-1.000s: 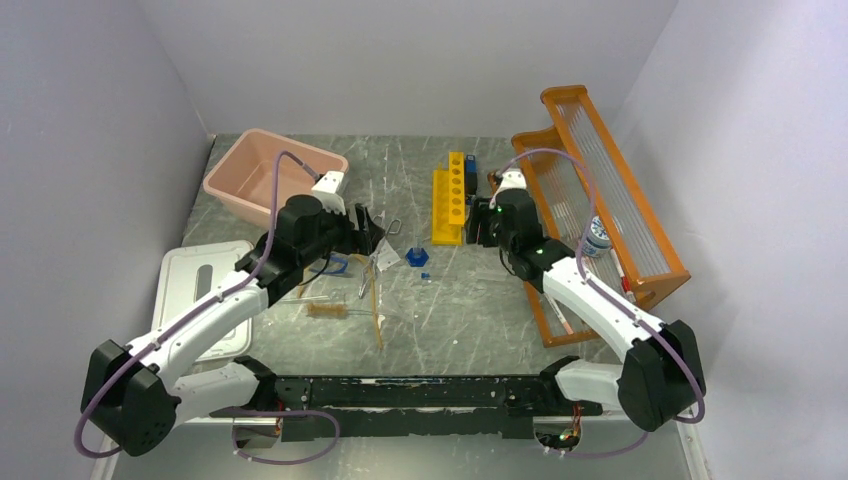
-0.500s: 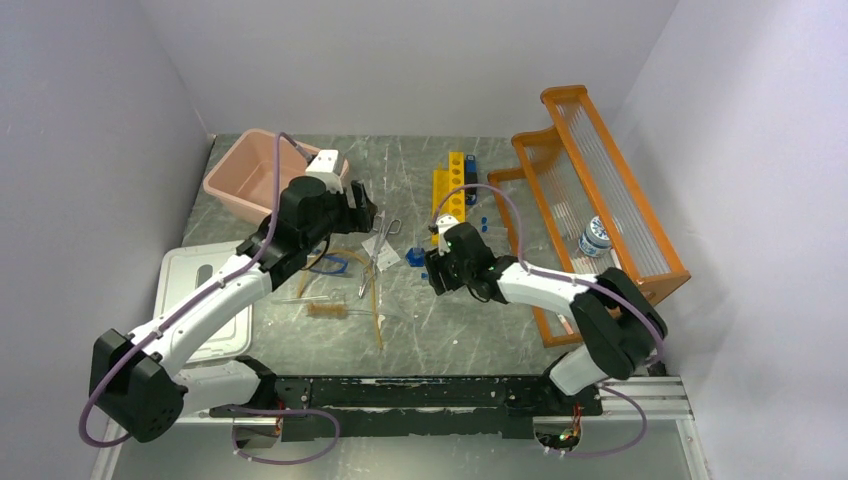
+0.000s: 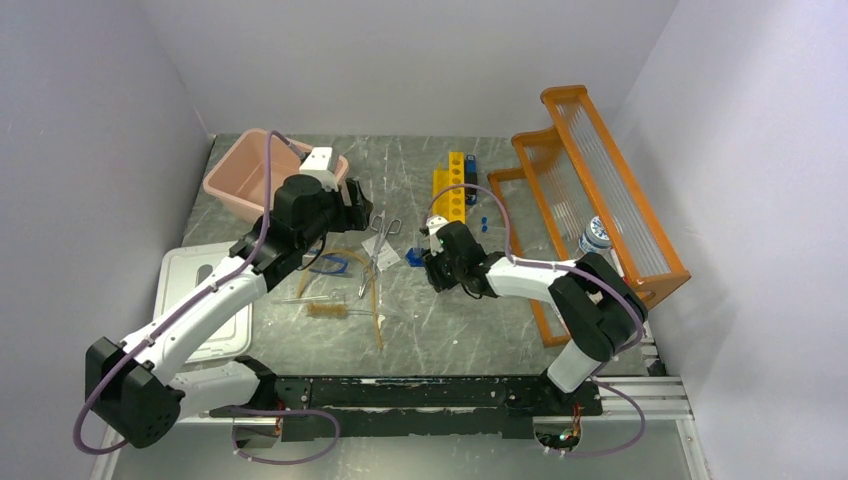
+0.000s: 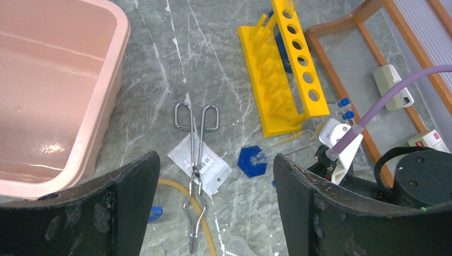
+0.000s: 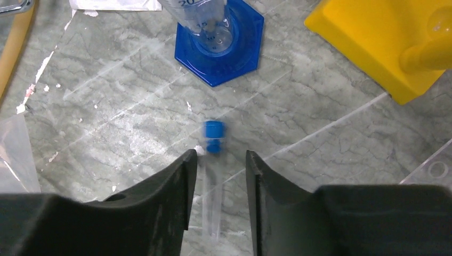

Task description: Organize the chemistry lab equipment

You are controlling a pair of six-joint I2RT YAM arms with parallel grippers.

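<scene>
**Capped glass tube: flat on the table, off the near end of the yellow rack**

**Principal item.** One clear glass tube (image 5: 213, 202) with a blue cap (image 5: 214, 136) lies flat on the grey table (image 5: 320, 122), just nearer than the near end of the yellow tube rack (image 5: 373, 48). The capped end points toward the rack.

**Right gripper** (image 5: 219, 157). It is low over the tube, with one finger on each side of it. The jaws are partly drawn in and a strip of table shows on both sides. Neither finger visibly touches the glass.

**Graduated cylinder** (image 5: 210, 21). It stands on its blue hexagonal base (image 5: 234, 58), by the rack's near left corner and just beyond the capped tube.

**White packet** (image 4: 184, 151). It lies left of the rack's near end, with the metal crucible tongs lying across it.

**Left gripper** (image 4: 214, 159). It hangs above the packet and tongs with its jaws spread wide, holding nothing.

**Amber rubber tubing** (image 3: 376, 305). It lies left of the rack and nearer than it, running on toward the near edge.

**Blue-framed goggles** (image 3: 335, 265) and **wire tube brush** (image 3: 325, 310). Both lie farther left of the rack and nearer than it. The brush is the nearer of the two.

**Tiny blue caps** (image 3: 483, 217). These sit just right of the rack, between it and the orange shelf rack (image 3: 590, 130).

**Other.** The pink tub (image 3: 230, 185) is well left of the rack's far end. The white lid (image 3: 205, 290) is well left of the rack and nearer than it.
</scene>
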